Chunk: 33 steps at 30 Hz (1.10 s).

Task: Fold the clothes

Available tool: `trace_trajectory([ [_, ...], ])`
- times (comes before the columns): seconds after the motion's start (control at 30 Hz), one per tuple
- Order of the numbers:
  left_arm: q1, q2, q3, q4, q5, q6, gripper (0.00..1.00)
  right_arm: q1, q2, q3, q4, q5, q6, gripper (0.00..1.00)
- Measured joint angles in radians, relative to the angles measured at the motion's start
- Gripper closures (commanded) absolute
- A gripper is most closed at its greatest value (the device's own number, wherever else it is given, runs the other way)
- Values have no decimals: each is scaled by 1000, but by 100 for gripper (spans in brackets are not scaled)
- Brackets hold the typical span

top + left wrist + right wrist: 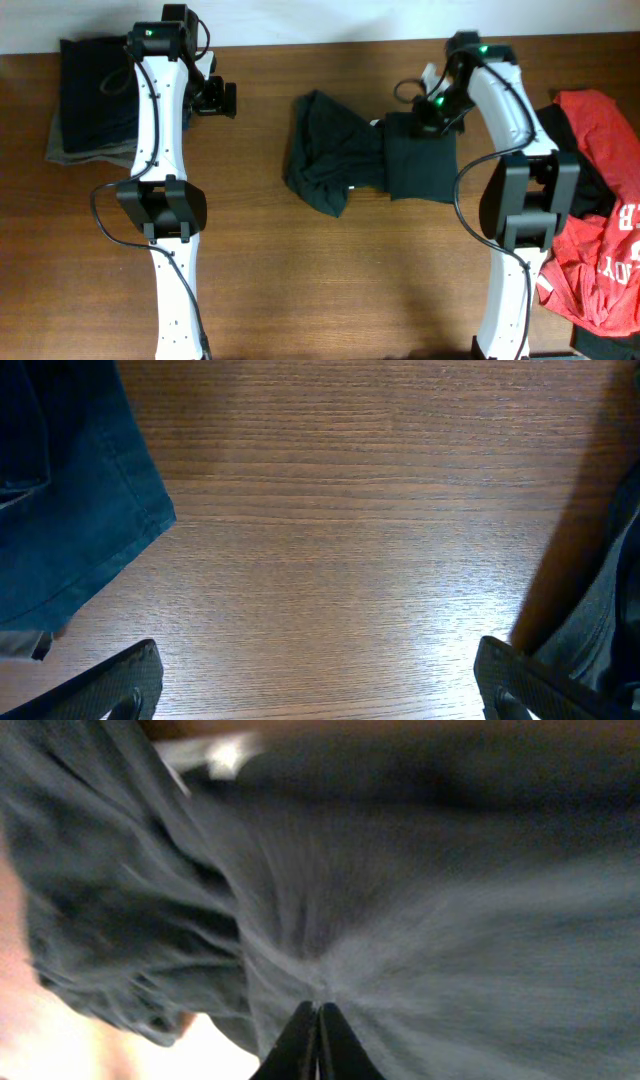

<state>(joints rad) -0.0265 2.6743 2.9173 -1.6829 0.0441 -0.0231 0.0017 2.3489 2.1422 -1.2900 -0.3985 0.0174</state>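
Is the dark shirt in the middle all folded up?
No. The dark shirt is flat on one side, crumpled on the other.

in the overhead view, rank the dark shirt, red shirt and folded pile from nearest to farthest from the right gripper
1. dark shirt, centre, pinched by the right gripper
2. red shirt, right edge
3. folded pile, far left corner

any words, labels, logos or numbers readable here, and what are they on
"R" and "OY": white block letters on the red shirt, cut off by folds, so no whole word reads.
The white tag on the dark garment: too blurred to read.
Nothing else shows text.
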Motion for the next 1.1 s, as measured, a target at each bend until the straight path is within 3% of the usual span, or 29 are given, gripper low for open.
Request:
trace_trajectory([
  [0.33,0,0,0,0,0,0,1,-10,-5,14,118,-104,-3,89],
  [0.53,0,0,0,0,0,0,1,-11,77,13,178,-172,18,83],
  [0.77,0,0,0,0,0,0,1,-20,129,6,220,-153,59,90],
  [0.93,0,0,0,0,0,0,1,-57,128,75,103,-144,43,91],
  [1.1,0,0,0,0,0,0,1,-94,78,168,-126,-134,-15,89],
])
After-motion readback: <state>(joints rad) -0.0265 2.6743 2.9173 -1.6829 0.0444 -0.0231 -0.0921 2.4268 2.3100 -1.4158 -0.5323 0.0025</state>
